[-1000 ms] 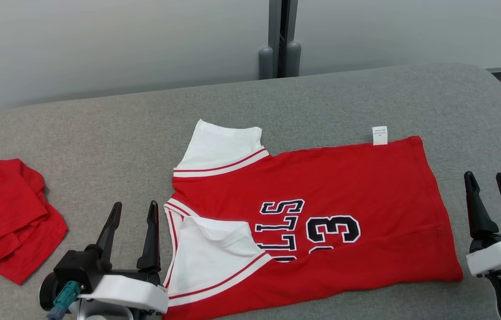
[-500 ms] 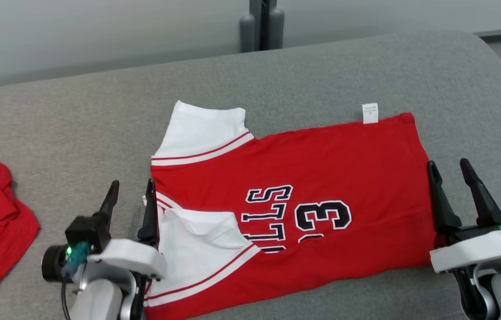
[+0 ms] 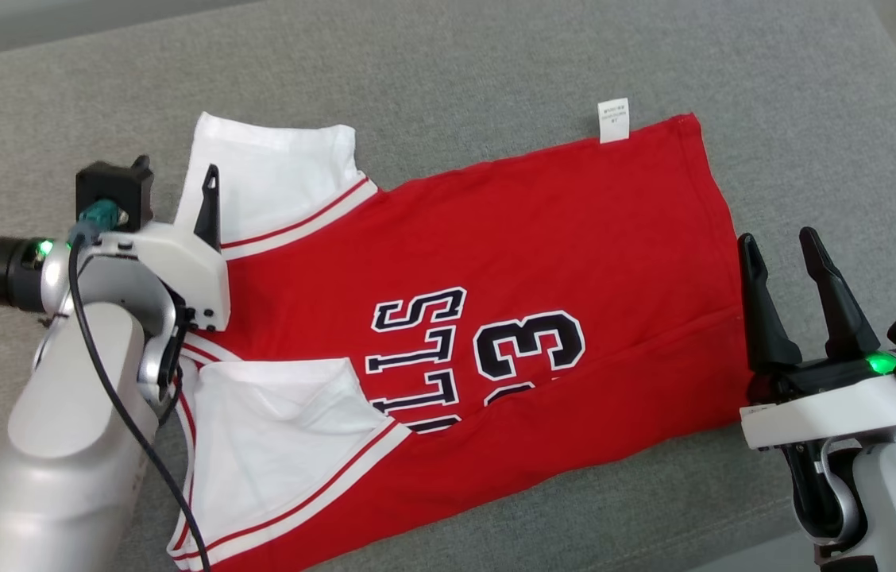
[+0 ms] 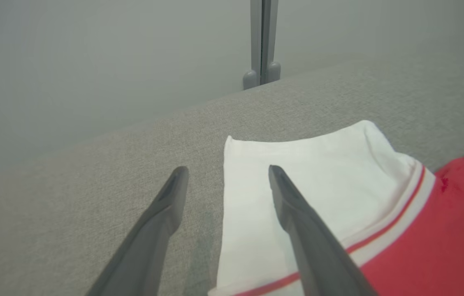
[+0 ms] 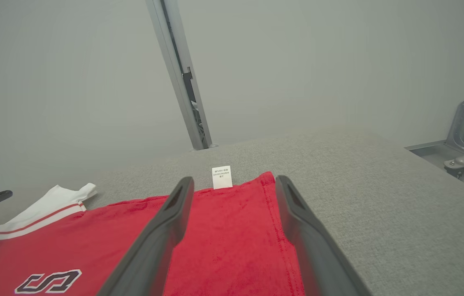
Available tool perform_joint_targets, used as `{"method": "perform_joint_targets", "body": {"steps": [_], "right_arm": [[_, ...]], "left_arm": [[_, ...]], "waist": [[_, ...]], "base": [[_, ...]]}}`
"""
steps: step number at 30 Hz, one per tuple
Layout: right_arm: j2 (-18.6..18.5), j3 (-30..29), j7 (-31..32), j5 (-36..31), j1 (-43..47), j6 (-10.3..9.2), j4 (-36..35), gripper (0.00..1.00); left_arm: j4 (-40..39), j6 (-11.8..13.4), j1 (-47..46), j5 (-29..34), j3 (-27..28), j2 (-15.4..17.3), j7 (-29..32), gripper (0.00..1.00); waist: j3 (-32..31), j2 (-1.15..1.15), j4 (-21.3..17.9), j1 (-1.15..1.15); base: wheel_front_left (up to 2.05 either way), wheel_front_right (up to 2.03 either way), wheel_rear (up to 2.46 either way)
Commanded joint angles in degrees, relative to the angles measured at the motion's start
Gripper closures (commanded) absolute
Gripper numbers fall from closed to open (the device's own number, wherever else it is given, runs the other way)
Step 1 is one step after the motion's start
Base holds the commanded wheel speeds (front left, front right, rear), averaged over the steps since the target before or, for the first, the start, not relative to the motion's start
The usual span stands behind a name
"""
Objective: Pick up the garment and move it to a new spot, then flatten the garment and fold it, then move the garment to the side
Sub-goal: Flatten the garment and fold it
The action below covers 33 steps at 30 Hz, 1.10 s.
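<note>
garment point(image 3: 543, 238) shows "lls" and "3"; white tag point(image 3: 613, 120) print unreadable.

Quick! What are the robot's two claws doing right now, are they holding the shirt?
Left gripper: open, holding nothing, over the edge of the white sleeve.
Right gripper: open, holding nothing, by the hem of the red jersey.

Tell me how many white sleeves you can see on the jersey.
2: one sleeve lies flat at the jersey's far left; the other is folded onto its near left front.
</note>
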Motion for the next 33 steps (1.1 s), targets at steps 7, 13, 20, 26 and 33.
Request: {"method": "perform_joint_targets", "body": {"steps": [7, 13, 20, 26, 33], "right_arm": [[1.57, 0.56, -0.26, -0.37, -1.18, 0.0, -1.56, 0.0], [2.77, -0.05, -0.26, 2.67, -1.36, 0.0, -1.19, 0.0], [2.94, 0.57, -0.26, 2.75, -1.73, 0.0, -1.0, 0.0], [2.78, 0.02, -0.27, 2.23, -1.49, 0.0, -0.47, 0.0], [2.15, -1.24, -0.27, 1.66, -2.12, 0.0, 0.72, 0.0]], "left_arm": [[8.54, -1.59, -10.95, 2.86, -1.84, 2.47, 3.49, 0.0], [13.45, -1.89, -14.69, 4.81, -3.75, 3.29, 3.23, 0.0], [18.65, -2.3, -17.64, 5.21, -4.75, 3.13, 2.2, 0.57], [21.36, -3.77, -19.11, 4.21, -5.32, 2.2, 0.34, 1.0], [20.03, -4.94, -18.25, 2.89, -5.3, 0.03, -7.09, 1.0]], "waist": [[5.36, 0.0, -3.89, 0.0], [6.02, 0.0, -4.56, 0.0], [6.45, 0.0, -5.11, 0.0], [6.15, 0.0, -4.43, 0.0], [4.72, 0.0, -1.61, 0.0]], "base": [[0.0, 0.0, 0.0], [0.0, 0.0, 0.0], [0.0, 0.0, 0.0], [0.0, 0.0, 0.0], [0.0, 0.0, 0.0]]}}
